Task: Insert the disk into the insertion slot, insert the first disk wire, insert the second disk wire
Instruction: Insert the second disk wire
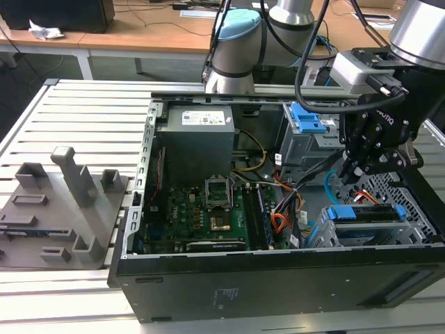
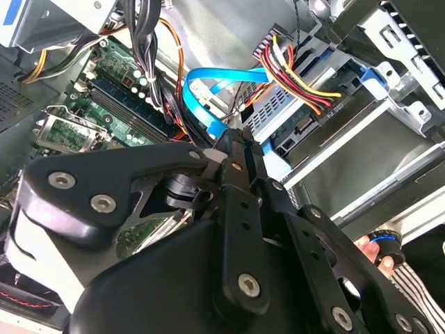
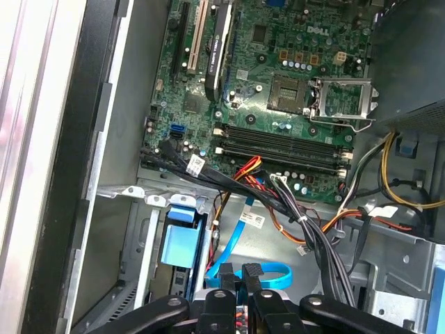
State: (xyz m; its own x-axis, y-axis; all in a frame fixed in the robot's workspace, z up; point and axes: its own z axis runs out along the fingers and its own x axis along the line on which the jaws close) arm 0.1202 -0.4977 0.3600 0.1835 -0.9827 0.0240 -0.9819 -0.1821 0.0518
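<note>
The disk [image 1: 368, 214] sits inside the insertion slot [image 1: 325, 235], by the edge of the open computer case [image 1: 278, 278] on the exterior view's right; the case rests on the slatted worktop [image 1: 69, 104]. The gripper [image 2: 240, 139] hangs just over the disk's rear, fingers drawn together on the plug end of the second disk wire [image 2: 229, 72], whose light-blue loop curves beside it. A red-and-yellow wire bundle [image 2: 299, 78] reaches the same rear face.

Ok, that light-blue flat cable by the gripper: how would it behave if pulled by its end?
Likely floppy: the light-blue flat cable curves in a loose loop beside the gripper. Being a thin ribbon, it probably bends readily flatwise and resists edgewise. It may snag, since it runs close to the multicoloured wire bundle.
</note>
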